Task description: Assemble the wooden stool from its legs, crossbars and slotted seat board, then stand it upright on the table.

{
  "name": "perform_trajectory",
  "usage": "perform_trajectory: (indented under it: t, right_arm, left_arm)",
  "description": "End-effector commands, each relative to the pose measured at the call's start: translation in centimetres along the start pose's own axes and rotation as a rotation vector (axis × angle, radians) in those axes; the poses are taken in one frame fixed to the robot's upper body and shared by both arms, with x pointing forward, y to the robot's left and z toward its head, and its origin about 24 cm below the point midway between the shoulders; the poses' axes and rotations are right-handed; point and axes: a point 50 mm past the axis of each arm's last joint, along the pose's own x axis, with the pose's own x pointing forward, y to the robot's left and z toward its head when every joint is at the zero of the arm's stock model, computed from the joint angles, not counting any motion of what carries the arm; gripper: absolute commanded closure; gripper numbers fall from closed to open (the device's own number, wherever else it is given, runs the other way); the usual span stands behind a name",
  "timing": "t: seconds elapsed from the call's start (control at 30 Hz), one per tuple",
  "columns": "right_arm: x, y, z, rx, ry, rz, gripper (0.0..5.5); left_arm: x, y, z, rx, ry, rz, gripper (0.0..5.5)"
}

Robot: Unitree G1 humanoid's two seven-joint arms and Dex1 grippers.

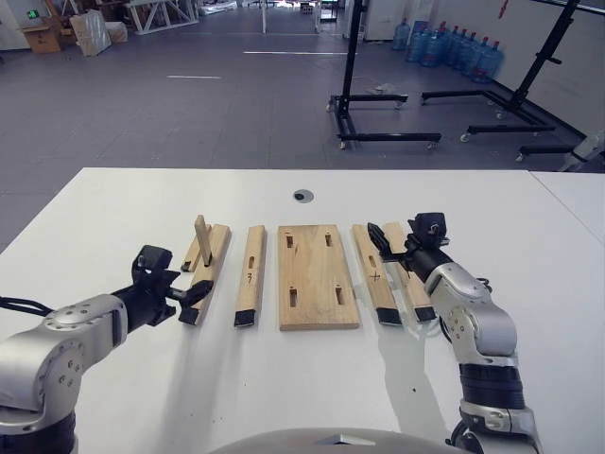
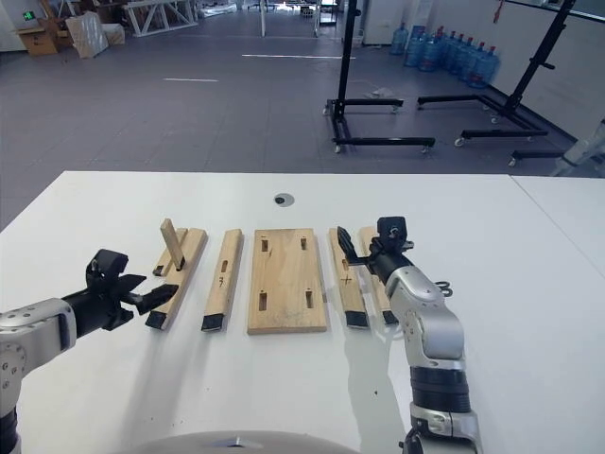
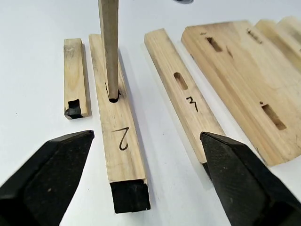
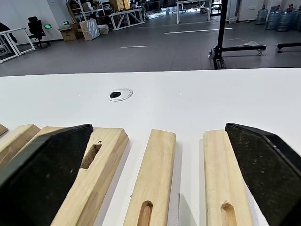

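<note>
The pale rectangular wooden seat board (image 1: 318, 276) with four slots lies flat on the white table (image 1: 113, 218), between the two claws and touched by neither.

The left claw (image 1: 192, 305) is spread wide and holds nothing. Directly ahead of it, in line with the gap between its fingers, lies a long wooden leg marked 2 (image 3: 117, 136), its black-capped end nearest the claw. A thin wooden crossbar (image 1: 203, 239) stands in that leg's slot, leaning slightly. Just beyond the leg on the claw's outer side lies a short wooden piece (image 3: 74, 77) with a dark notched end. On the claw's inner side, between leg 2 and the seat board, lies a second long leg marked 3 (image 3: 183, 96), flat, with its slot facing up.

The right claw (image 1: 395, 241) is also spread and empty. It hangs low over the far half of two slotted wooden legs lying side by side. The inner leg (image 4: 153, 183) lies between its fingers, and the outer leg (image 4: 225, 183) runs under one finger. Whether the fingers touch the wood cannot be told. The seat board's edge is just inward of this claw.

Farther out on the table, past the board, sits a small round metal grommet (image 1: 303, 196).
</note>
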Motion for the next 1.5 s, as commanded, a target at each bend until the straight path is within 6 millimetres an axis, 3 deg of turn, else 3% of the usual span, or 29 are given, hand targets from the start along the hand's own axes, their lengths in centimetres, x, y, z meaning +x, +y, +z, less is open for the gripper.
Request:
perform_trajectory:
  t: [0.03, 0.2, 0.4, 0.53, 0.87, 1.5]
  right_arm:
    - [0.3, 0.6, 0.0, 0.003, -0.004, 0.015, 0.31]
    - [0.8, 1.2, 0.3, -0.004, -0.004, 0.043, 0.31]
    - [1.2, 1.5, 0.5, -0.009, -0.003, 0.064, 0.31]
    - [1.4, 1.5, 0.6, -0.013, -0.002, 0.07, 0.31]
    - [1.6, 1.5, 0.8, -0.013, 0.0, 0.08, 0.31]
    - [1.9, 1.8, 0.9, -0.015, 0.005, 0.097, 0.31]
  left_arm:
    - [1.0, -0.2, -0.6, 0.058, 0.039, 0.104, 0.78]
    - [3.7, -1.3, -1.4, -0.014, 0.046, 0.177, 0.11]
    - [6.1, -0.8, -1.3, -0.166, 0.04, 0.195, 0.11]
    - [6.6, -0.1, -1.1, -0.16, 0.018, 0.234, 0.11]
    - [7.4, -0.1, -4.6, -0.157, 0.127, 0.217, 0.11]
    - [7.9, 0.2, -6.8, -0.109, 0.194, 0.247, 2.59]
